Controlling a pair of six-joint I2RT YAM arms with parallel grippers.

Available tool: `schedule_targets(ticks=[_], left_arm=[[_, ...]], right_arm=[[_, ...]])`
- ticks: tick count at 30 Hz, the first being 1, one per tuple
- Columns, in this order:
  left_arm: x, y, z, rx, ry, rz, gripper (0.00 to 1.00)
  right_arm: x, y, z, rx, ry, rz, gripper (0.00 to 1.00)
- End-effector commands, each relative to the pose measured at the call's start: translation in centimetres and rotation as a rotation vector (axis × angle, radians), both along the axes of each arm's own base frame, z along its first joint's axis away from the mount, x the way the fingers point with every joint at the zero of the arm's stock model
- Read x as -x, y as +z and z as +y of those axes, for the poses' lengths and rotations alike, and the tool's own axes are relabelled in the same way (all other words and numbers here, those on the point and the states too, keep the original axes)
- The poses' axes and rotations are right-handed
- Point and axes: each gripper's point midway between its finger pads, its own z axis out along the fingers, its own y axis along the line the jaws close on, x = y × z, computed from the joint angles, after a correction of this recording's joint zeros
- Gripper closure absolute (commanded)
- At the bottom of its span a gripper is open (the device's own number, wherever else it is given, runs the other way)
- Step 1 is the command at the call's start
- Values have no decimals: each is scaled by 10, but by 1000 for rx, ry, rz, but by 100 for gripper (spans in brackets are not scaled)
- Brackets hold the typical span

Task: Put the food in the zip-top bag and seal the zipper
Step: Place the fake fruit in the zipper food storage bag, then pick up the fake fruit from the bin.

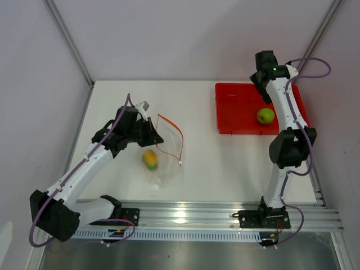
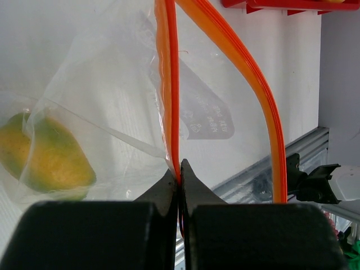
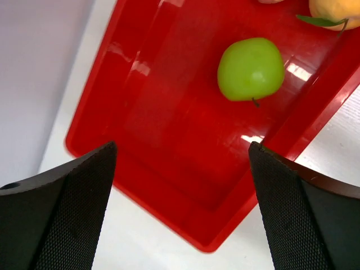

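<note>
Top external view takes in the white counter with the two arms bolted at its near edge. The left arm reaches out to the bag, and the right arm stands over the red tray at the far right. The clear bag lies left of centre, well apart from the tray. One side of its mouth is lifted and the opening gapes toward the tray. Inside the bag, down on the counter, rests the mango. The green apple sits in the tray. The right wrist view also catches an orange-yellow fruit at the tray's corner, mostly cut off by the frame edge.

The left gripper is clamped tight on the orange-red zipper, pinching one lip of the bag's mouth. The other lip bows away to the side. The right gripper is spread as wide as it goes and holds nothing. It hangs above the tray with the apple just ahead of its fingers.

By the look of it, one fruit is bagged and at least two are left to move. The apple seems firm, smooth and round, so it may roll or slip out of an off-centre pinch. It is best taken from above, across its widest middle. The bag is thin, light, floppy film and would likely slump if the held lip were released. The zipper strip is its only stiff part and the sensible place to hold it.
</note>
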Motion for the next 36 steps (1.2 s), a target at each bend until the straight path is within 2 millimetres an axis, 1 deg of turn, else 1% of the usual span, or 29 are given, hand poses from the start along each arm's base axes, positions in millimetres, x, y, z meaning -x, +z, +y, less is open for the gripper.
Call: schedule_targets(ticks=[1,2,5,6,8,9,10,11,12,14,16,19,21,24,27,29,31,36], left_arm=[[0,10,-2,20,-10,-51,99],[0,9,-2,22,-10,-49,99],[0,6,-2,20,-10,-41,99],[0,5,-2,20,-10,-40,99],[-1,5,-3,20,-12,-38,100],[-1,2,-3,19,-14,-31,99],[-2,4,-4,20,-13,-36,100],[-2,2,-4,21,-14,-32,100],[-1,2,-5,23,-17,-25,99],[-1,3,-7,33,-22,-22,99],[0,3,-8,40,-26,-20,99],[0,3,-7,36,-20,-23,99],[-1,2,-7,34,-19,-21,100],[-1,-1,-7,32,-20,-9,100],[-3,-1,-8,33,-20,-11,99],[-2,-4,-8,29,-20,-3,99],[-3,-2,-8,30,-21,-8,99],[-4,-5,-8,23,-19,-1,99]], right_arm=[[6,0,-26,86,-92,75,1],[2,-13,-32,92,-106,104,1],[-1,-25,-41,60,-144,130,1],[-1,-39,-47,48,-154,167,1],[-2,-50,-53,34,-171,188,1],[-1,-60,-58,27,-186,215,1],[0,-69,-57,14,-189,233,1],[1,-75,-70,-3,-219,241,1],[2,-85,-77,-18,-238,256,1],[4,-102,-78,-62,-240,283,1],[-1,-113,-79,-96,-238,282,1],[-10,-123,-82,-103,-230,276,1],[-19,-130,-78,-129,-200,263,1],[-21,-142,-75,-148,-192,281,0],[-20,-154,-74,-151,-192,299,1],[-17,-161,-74,-152,-194,317,1],[-12,-171,-73,-153,-195,338,0],[-11,-184,-74,-164,-194,350,1]])
